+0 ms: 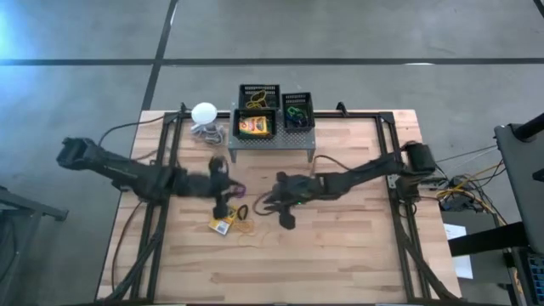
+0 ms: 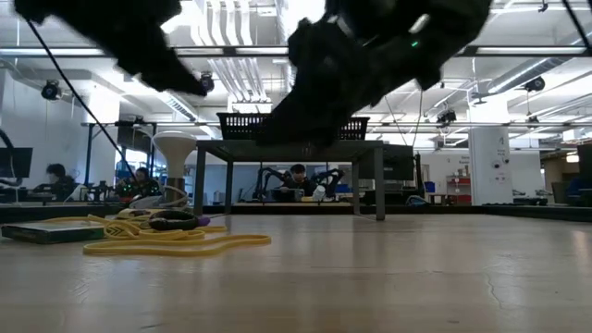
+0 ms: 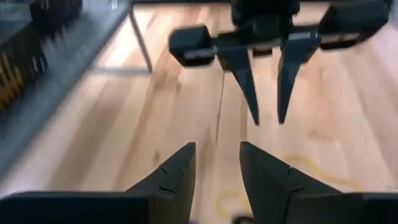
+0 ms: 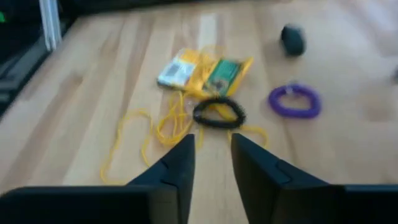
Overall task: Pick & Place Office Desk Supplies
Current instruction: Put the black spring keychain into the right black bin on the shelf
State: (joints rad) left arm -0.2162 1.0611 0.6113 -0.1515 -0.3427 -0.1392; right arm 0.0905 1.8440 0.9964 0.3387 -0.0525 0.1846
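two arms meet over loose supplies at the table's centre

the wooden table (image 1: 357, 246) fills the middle of the high view. at its upper centre a grey perforated stand (image 1: 270, 141) carries black mesh trays (image 1: 258, 96), one holding a yellow-and-green box (image 1: 253, 127). the left gripper (image 1: 223, 202) sits left of centre, the right gripper (image 1: 270, 201) just right of it; each has its fingers narrowly apart with nothing between them. below them, lower centre-left, lie a second yellow-and-green flat box (image 4: 205, 71), tan rubber bands (image 4: 146, 134), a black ring (image 4: 219, 113) and a purple ring (image 4: 295, 101).
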